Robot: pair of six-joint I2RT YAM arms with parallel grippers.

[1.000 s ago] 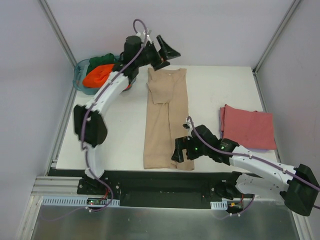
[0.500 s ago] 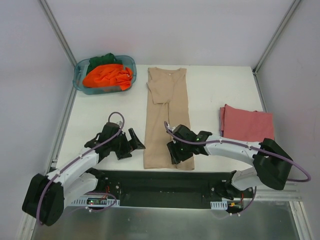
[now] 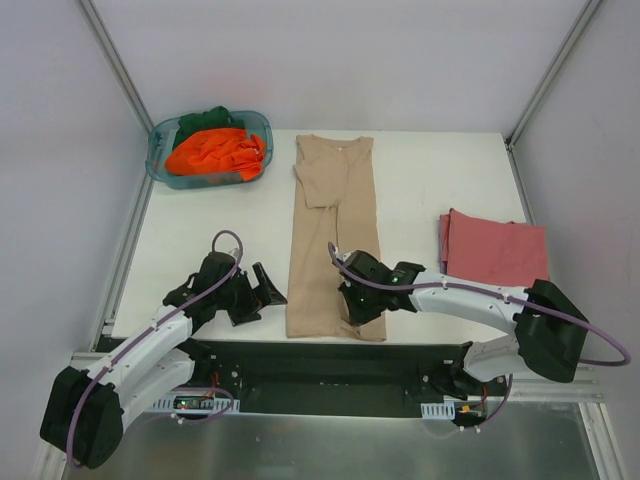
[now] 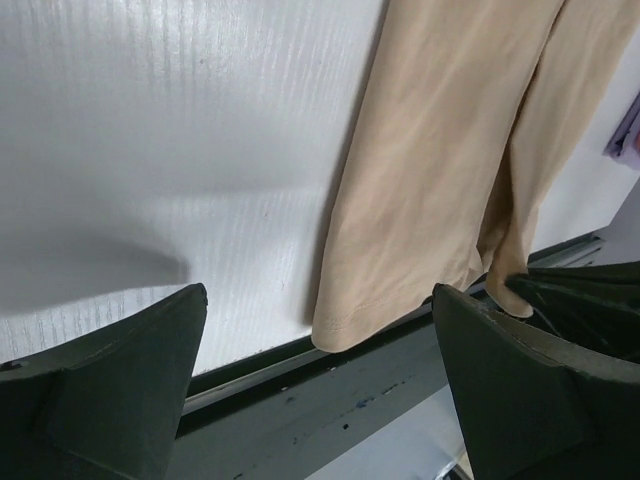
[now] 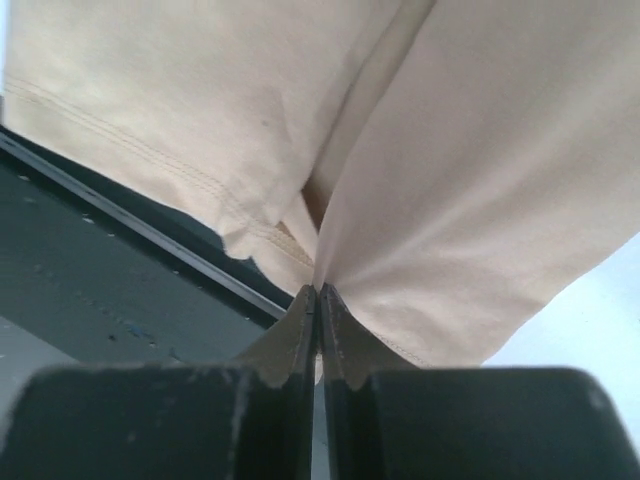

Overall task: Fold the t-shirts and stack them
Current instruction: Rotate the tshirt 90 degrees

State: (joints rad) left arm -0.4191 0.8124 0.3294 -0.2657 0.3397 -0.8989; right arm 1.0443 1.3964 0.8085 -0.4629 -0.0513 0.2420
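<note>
A tan t-shirt [image 3: 330,230] lies folded lengthwise as a long strip down the middle of the table. My right gripper [image 3: 352,305] sits low at its near right corner. In the right wrist view the gripper [image 5: 318,290] is shut, pinching the tan t-shirt [image 5: 480,180] at the hem. My left gripper [image 3: 262,290] rests just left of the near left corner. Its jaws stand wide open in the left wrist view [image 4: 318,300], with that corner of the shirt [image 4: 450,150] lying between and beyond them, untouched.
A folded dusty red t-shirt [image 3: 497,255] lies at the right of the table. A teal tub [image 3: 158,150] at the far left holds an orange shirt [image 3: 215,150] and a dark green one [image 3: 205,120]. The table's dark front rail [image 3: 320,352] runs right under the shirt's hem.
My left arm swung from the far end by the tub down to the near edge beside the shirt. My right gripper moved onto the near hem and closed on it.
</note>
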